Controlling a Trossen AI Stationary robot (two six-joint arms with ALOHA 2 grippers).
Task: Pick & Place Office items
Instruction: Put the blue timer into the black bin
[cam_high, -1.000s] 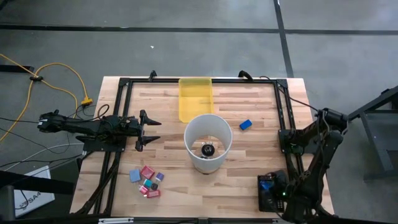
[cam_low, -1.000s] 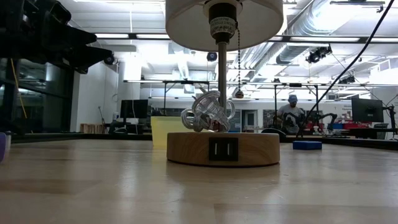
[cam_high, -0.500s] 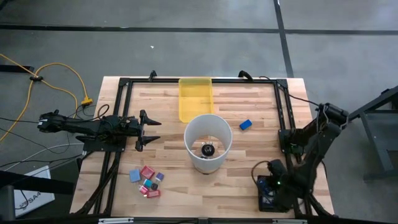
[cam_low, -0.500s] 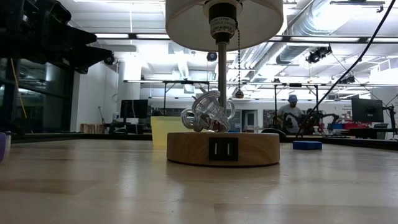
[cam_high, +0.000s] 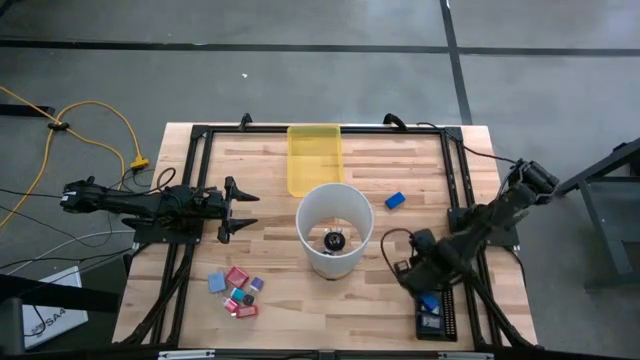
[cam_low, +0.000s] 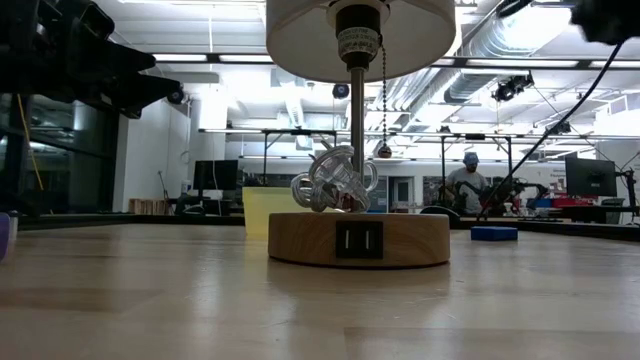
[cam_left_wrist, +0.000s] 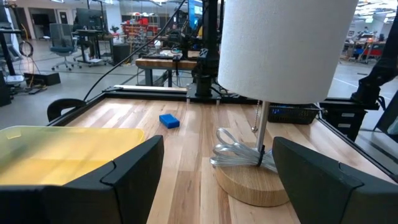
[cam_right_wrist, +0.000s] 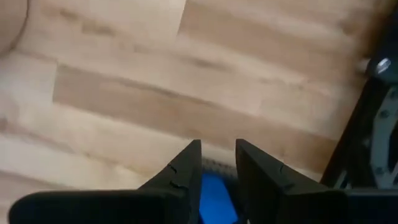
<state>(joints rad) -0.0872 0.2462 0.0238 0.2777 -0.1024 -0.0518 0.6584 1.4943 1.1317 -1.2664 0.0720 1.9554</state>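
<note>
Several tiny pink, red, purple and light-blue items (cam_high: 236, 292) lie in a cluster on the wood near the table's near left. One bright-blue item (cam_high: 394, 200) lies right of the lamp, and also shows in the left wrist view (cam_left_wrist: 168, 120) and the low view (cam_low: 494, 233). My right gripper (cam_right_wrist: 217, 149) is near the table's near right (cam_high: 425, 293), its fingers close together and empty, near the dark holder where another bright-blue item (cam_right_wrist: 214, 196) lies. My left gripper (cam_high: 240, 208) waits open and empty left of the lamp. My right gripper has the bright-blue item (cam_right_wrist: 216, 186) beyond its two fingers, showing through the narrow gap behind the fingertips (cam_right_wrist: 189, 155). The fingers point down at the wood. They are on no item.
A lamp with a white shade (cam_high: 335, 228) on a round wooden base (cam_low: 358, 240) stands mid-table. A yellow translucent tray (cam_high: 314, 158) lies at the far edge. A dark mesh holder (cam_high: 452, 312) sits at the near right corner. Black frame rails (cam_high: 455, 190) run along the table's sides. A person (cam_low: 466, 180) is in the room behind.
My right arm has swung from the near right corner toward the lamp, leftward and toward the far edge. Part of it now shows at the top right of the low view. My left arm and the items on the table have kept still.
</note>
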